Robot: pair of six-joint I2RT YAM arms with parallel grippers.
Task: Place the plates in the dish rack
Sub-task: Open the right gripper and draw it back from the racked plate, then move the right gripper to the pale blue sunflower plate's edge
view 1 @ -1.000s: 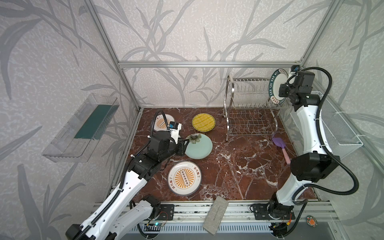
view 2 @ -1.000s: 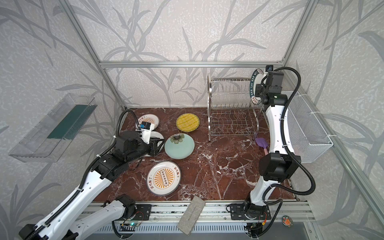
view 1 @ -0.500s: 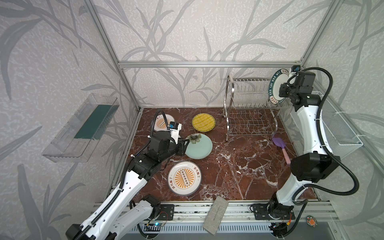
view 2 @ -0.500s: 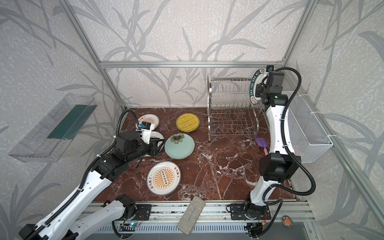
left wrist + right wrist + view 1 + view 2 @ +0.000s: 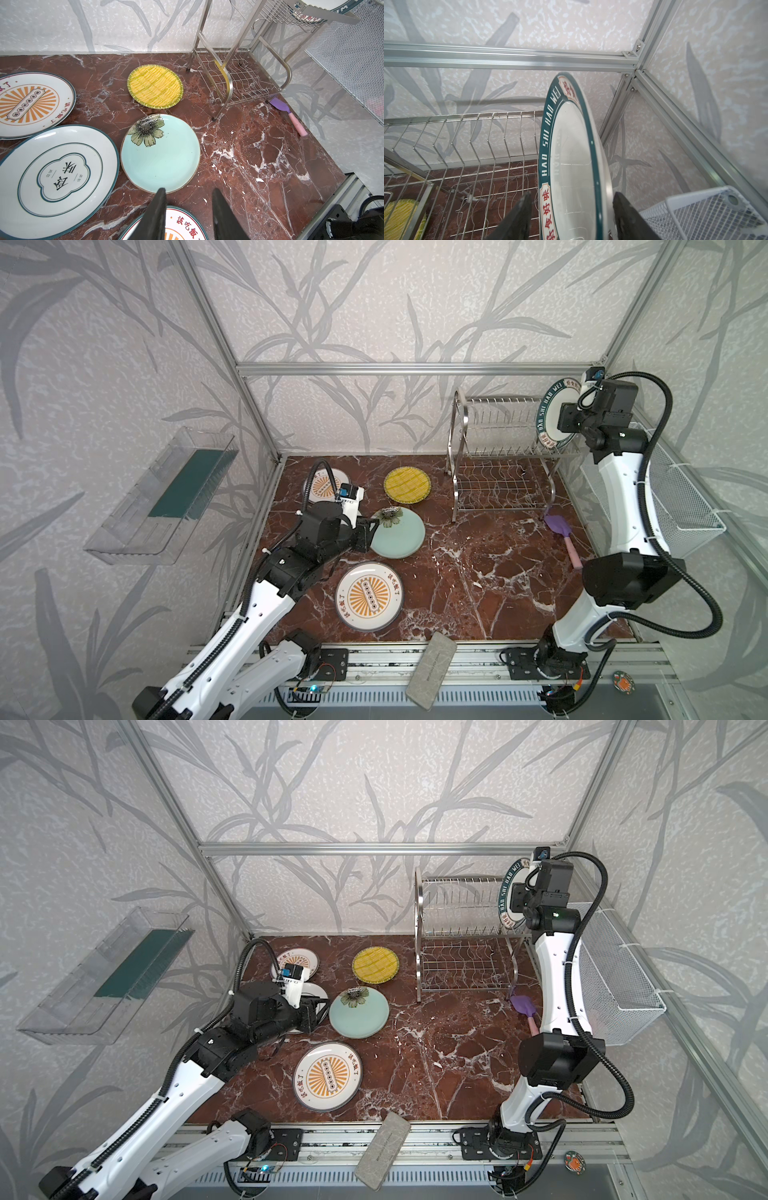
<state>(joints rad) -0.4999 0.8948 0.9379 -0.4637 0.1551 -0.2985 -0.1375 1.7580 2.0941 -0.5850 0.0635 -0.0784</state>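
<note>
Marble worktop (image 5: 478, 572): your right gripper (image 5: 572, 192) stands wide around the teal-rimmed plate (image 5: 571, 155) at the dish rack's (image 5: 498, 453) right end; left gripper (image 5: 188, 189) narrow, empty.

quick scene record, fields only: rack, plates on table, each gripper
dish rack: teal-rimmed plate upright in upper tier, right end
table: mint plate, yellow plate, ringed plate, front sunburst plate, back sunburst plate, all flat
left gripper: open, empty, by mint plate's edge
right gripper: open, jaws either side of teal-rimmed plate, not pinching
</note>
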